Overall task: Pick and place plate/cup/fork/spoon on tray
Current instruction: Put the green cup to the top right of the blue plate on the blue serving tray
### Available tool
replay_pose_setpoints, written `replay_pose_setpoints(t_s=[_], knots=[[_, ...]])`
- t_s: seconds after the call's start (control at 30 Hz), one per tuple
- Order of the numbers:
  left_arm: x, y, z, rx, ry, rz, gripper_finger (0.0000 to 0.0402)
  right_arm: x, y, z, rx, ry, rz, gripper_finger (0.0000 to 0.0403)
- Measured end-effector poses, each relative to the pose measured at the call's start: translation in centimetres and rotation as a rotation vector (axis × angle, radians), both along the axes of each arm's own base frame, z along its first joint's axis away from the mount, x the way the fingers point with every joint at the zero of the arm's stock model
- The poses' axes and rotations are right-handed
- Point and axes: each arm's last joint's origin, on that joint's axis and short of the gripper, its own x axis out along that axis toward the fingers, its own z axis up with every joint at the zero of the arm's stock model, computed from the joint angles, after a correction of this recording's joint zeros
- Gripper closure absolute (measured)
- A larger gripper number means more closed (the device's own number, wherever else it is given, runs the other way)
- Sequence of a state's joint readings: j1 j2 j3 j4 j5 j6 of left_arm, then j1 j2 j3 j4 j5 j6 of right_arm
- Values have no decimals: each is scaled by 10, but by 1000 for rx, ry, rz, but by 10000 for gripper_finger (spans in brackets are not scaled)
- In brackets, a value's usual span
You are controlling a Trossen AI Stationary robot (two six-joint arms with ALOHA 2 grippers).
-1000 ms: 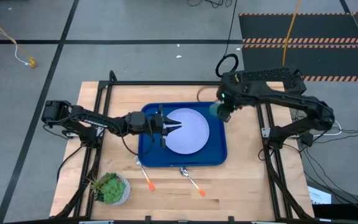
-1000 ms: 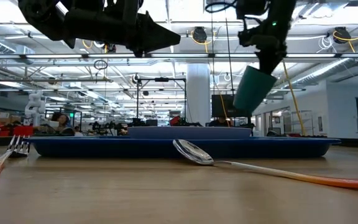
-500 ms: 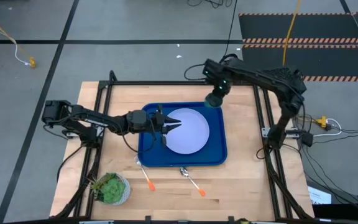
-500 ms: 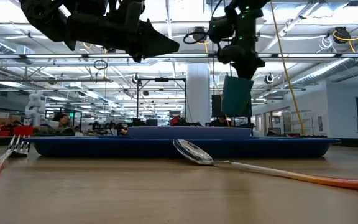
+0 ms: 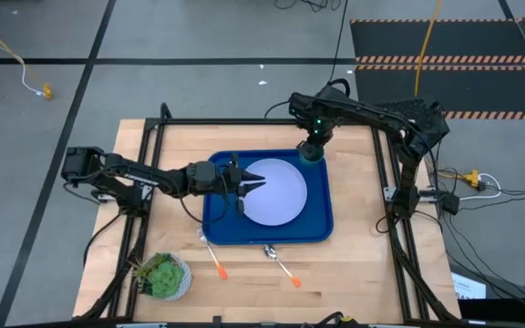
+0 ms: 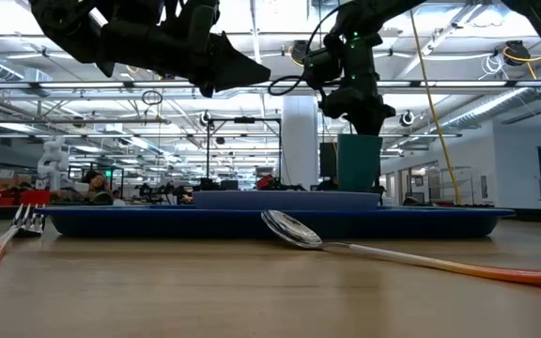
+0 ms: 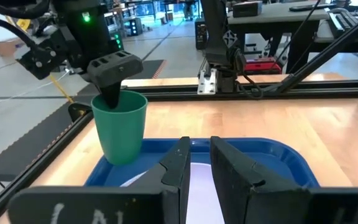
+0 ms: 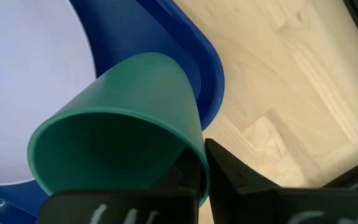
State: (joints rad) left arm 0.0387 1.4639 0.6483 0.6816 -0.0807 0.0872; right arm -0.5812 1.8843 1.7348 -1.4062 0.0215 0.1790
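Cup [image 5: 312,152], upright at the far right corner of the tray [image 5: 317,228], its wall pinched by the closed right tool [image 5: 313,146] above it. Plate [image 5: 274,192] lies in the tray. Left tool [image 5: 255,182], slightly parted and empty, hovers over the plate's left edge.

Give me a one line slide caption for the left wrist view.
Right gripper holds the green cup by its rim over the blue tray's corner, seen past the left gripper.

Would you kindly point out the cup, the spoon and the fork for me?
cup [image 7: 120,127], left wrist view, on its green side wall.
spoon [image 6: 287,229], low view, on its oval bowl.
fork [image 5: 218,264], high view, on its orange handle.
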Motion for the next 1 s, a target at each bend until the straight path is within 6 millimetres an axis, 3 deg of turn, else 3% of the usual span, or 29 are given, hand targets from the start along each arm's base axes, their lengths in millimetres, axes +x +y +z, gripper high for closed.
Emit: replay_pose_setpoints(t_s=[0.53,0.83,1.0], knots=[[0,-6,-1,-16,5,-27,335,1,2,-1,51,-28,-17,403],[0,-6,-1,-15,4,-28,335,-4,4,-27,89,-2,-8,403],[0,-5,-1,-5,5,-22,335,-3,1,-31,74,-28,2,403]])
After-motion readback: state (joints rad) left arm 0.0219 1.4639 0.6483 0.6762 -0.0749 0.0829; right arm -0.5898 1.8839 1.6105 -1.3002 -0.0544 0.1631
